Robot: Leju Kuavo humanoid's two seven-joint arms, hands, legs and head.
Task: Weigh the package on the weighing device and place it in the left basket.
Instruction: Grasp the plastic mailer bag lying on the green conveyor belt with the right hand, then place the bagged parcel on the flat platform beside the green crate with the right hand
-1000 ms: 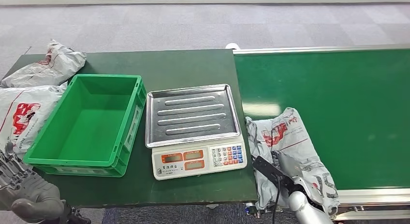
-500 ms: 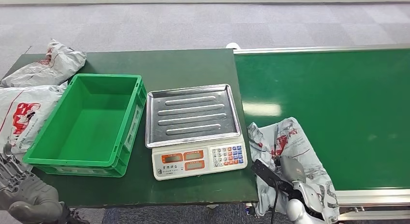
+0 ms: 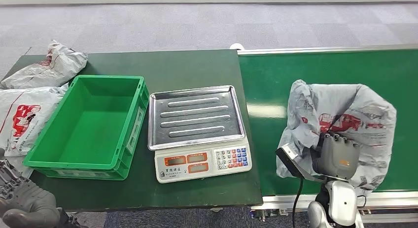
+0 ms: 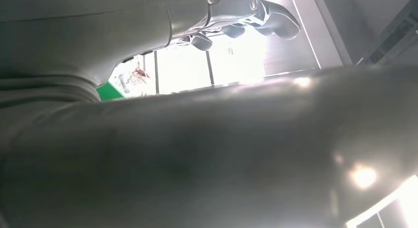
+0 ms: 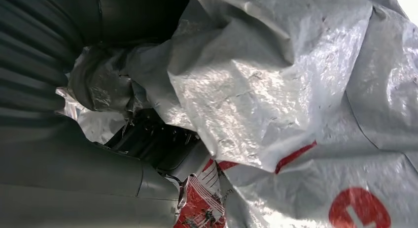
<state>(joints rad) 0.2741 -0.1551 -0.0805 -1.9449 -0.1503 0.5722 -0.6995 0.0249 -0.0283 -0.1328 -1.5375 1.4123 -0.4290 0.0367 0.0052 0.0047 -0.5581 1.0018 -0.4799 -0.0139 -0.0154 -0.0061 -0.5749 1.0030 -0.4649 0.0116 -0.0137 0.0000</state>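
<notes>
Grey bag: the package [image 3: 340,114] is a crinkly grey plastic bag with red print. It is up off the green belt [image 3: 384,75], held in front of the right hand [image 3: 336,156].
Right hand: it grips the package from below. In the right wrist view the bag [image 5: 276,90] is bunched up against the hand [image 5: 74,154] and hides the fingers.
Left hand: the left hand [image 3: 22,201] is low at the near corner, well apart from the package. In the left wrist view its fingers [image 4: 246,16] are curled, but it is open.
Scale: one weighing scale [image 3: 199,132] sits on the dark table [image 3: 187,65], to the left of the right hand. Its shiny metal tray has nothing on it.
Basket: one green basket [image 3: 134,123] stands just past the scale, farther from the right hand. Nothing is in it.
In the way: the scale stands between the held package and the basket.
Other bags: two more grey bags [image 3: 29,95] lie on the far side of the basket, beside it, near the left hand.
Count: three bags, one scale, one basket, two hands.
</notes>
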